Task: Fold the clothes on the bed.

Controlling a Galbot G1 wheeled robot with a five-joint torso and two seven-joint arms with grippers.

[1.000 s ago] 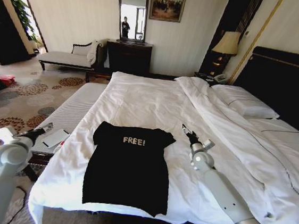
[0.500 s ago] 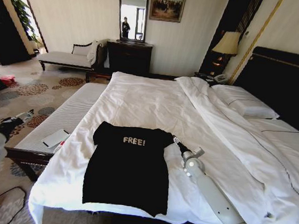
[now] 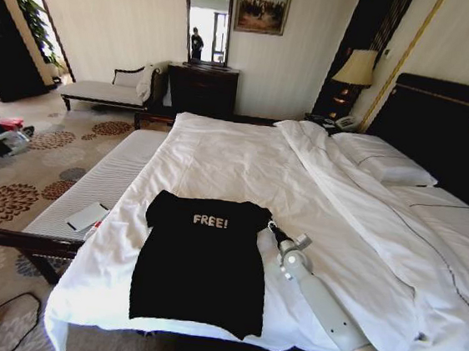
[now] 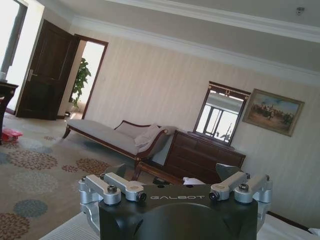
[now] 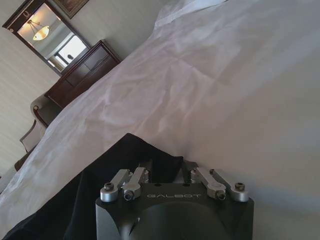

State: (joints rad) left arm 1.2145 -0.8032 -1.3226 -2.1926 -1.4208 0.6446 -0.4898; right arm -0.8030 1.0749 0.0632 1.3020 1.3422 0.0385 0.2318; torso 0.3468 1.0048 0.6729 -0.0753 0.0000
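Where jaws part — black T-shirt (image 5: 75, 200) sleeve edge at right gripper (image 5: 167, 167).

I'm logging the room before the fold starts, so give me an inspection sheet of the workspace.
Surface: the bed, white duvet, mildly rumpled, pillows by the dark headboard.
Job's things: the black T-shirt lies flat and unfolded near the foot edge, "FREE!" print up.
Clutter: a flat white item on the striped bench beside the bed.
Grippers: right gripper low at the shirt's right sleeve, closing; left gripper out over the carpet, away from the bed, open.
Cables: a dark cable on the floor by the bed corner.
Surroundings: chaise, dresser with mirror, lamp.
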